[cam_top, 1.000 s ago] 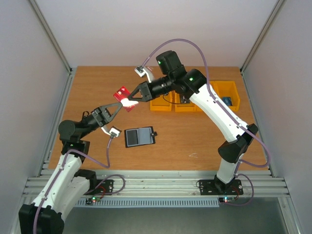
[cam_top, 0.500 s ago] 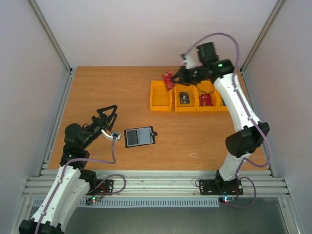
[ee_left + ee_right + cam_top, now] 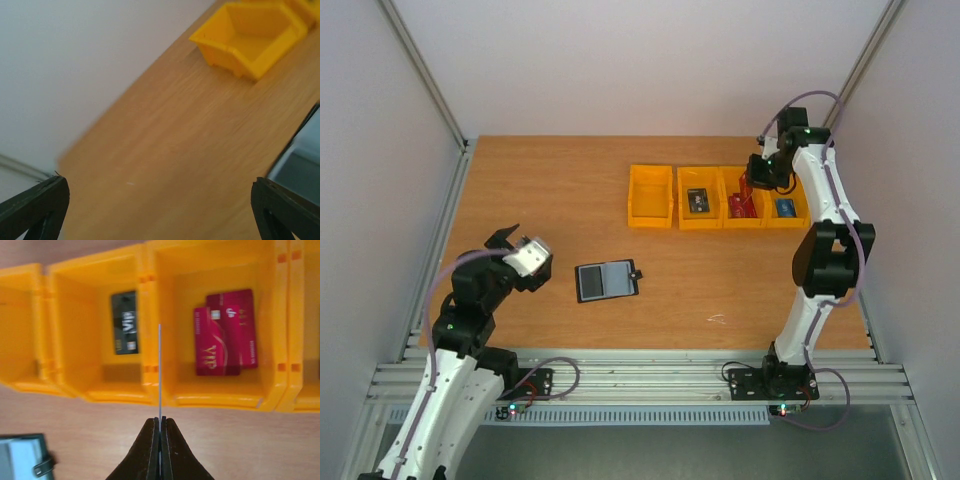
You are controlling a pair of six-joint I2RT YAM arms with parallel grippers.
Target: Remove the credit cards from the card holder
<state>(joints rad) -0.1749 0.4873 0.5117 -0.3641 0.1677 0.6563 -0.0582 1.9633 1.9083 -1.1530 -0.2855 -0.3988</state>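
**Top external view.** The card holder (image 3: 607, 281) lies open and flat on the surface (image 3: 550, 190). It is near the left arm and well apart from the row of yellow bins (image 3: 650, 222) at the far side. A black card (image 3: 697, 200), red cards (image 3: 742, 207) and a blue card (image 3: 786, 208) lie in the second, third and fourth bins from the left. The right arm stands tall, its forearm reaching over the row. The right pincer (image 3: 752, 186) hangs above the third bin. The left arm is folded low near its base, its wrist raised beside the card holder.

**Left wrist view.** The left pincer (image 3: 160, 200) is released. Its fingertips sit at the lower corners of the frame with nothing between them.

**Right wrist view.** The right pincer (image 3: 160, 427) is clenched on a held card (image 3: 160, 370), which we see edge-on as a thin upright line. We judge the main hazard to be alignment, because that line sits just beside the dividing wall (image 3: 149, 290) between the black card's bin and the red cards' bin. Released here, the card could strike the wall and tip into the wrong bin, or land on edge and bounce out. We cannot tell whether the card holder contains further cards.
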